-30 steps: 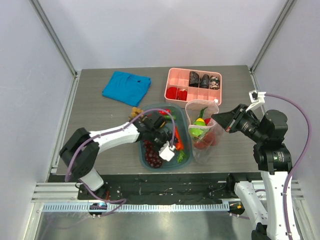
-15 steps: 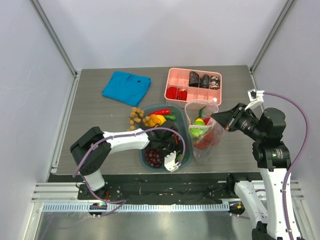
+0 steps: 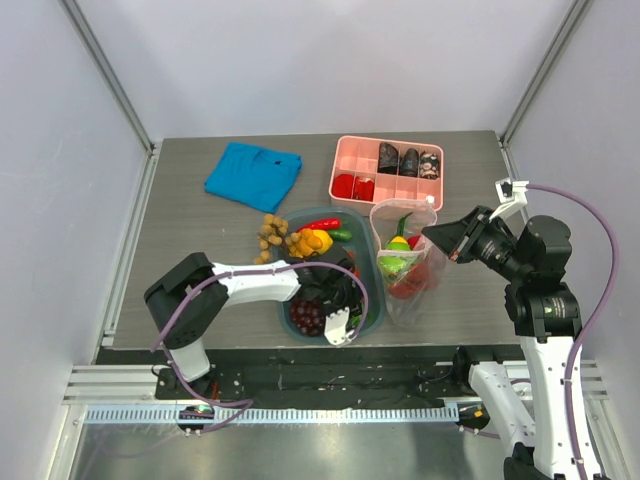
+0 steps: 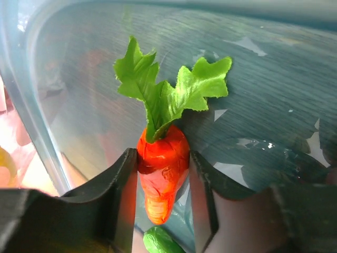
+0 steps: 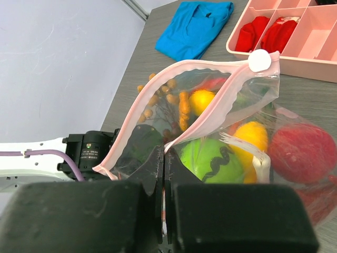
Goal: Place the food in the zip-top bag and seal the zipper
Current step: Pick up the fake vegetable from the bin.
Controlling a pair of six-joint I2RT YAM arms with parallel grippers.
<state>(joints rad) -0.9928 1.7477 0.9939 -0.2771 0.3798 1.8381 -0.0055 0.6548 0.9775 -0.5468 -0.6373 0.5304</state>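
The clear zip-top bag [image 3: 405, 270] stands open right of the teal tub [image 3: 300, 215]. It holds a green ball [image 5: 210, 161], yellow fruit [image 5: 253, 134] and a red piece [image 5: 300, 153]. My right gripper [image 5: 164, 153] is shut on the near side of the pink zipper [image 5: 231, 87] and holds the mouth open; it also shows in the top view [image 3: 437, 240]. My left gripper [image 3: 337, 298] is down inside the tub. Its fingers [image 4: 124, 184] press both sides of an orange carrot [image 4: 162, 163] with green leaves that lies on the tub floor.
The tub also holds a red chili [image 3: 322, 224], a yellow pepper [image 3: 315, 240], dark grapes [image 3: 308, 316] and a green piece [image 4: 158, 242]. A brown cluster [image 3: 270, 232] lies beside it. A pink divided tray [image 3: 345, 150] and a blue cloth [image 3: 252, 170] sit at the back.
My left gripper has dropped almost straight down in the tub's near right part, around the carrot. The right gripper and the bag have not moved.
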